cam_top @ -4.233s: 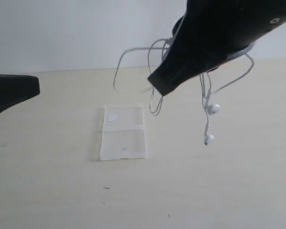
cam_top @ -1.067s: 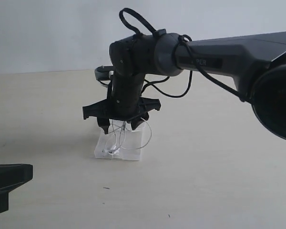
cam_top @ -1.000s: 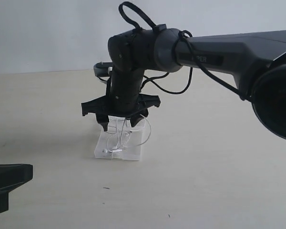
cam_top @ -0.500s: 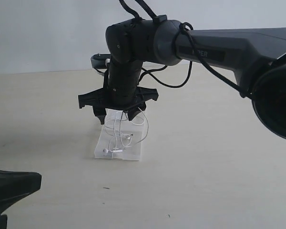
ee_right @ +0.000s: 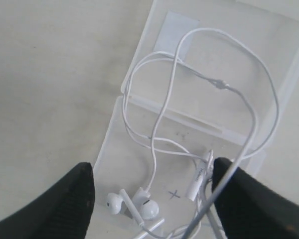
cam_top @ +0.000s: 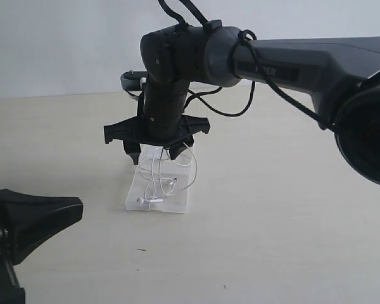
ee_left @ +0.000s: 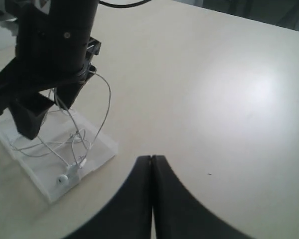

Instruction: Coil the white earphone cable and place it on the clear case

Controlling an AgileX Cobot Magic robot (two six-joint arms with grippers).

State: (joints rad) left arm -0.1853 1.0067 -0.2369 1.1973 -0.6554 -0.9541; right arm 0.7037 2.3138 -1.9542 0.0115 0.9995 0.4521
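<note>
The clear case lies flat on the table, its white sticker on the far panel. The white earphone cable rests on it in loose loops, with both earbuds and the inline remote on the near panel. My right gripper hangs open just above the case, its fingers straddling the loops. One strand rises across one finger. My left gripper is shut on nothing, well above the table in front of and left of the case.
The pale wooden table spreads around the case, with a white wall behind. The thick right arm and its black robot cables reach in from the right above the case.
The cable, once hanging from the right gripper in the air, now lies on the case. The right gripper came down over the case. The left gripper has slid rightward toward the case.
</note>
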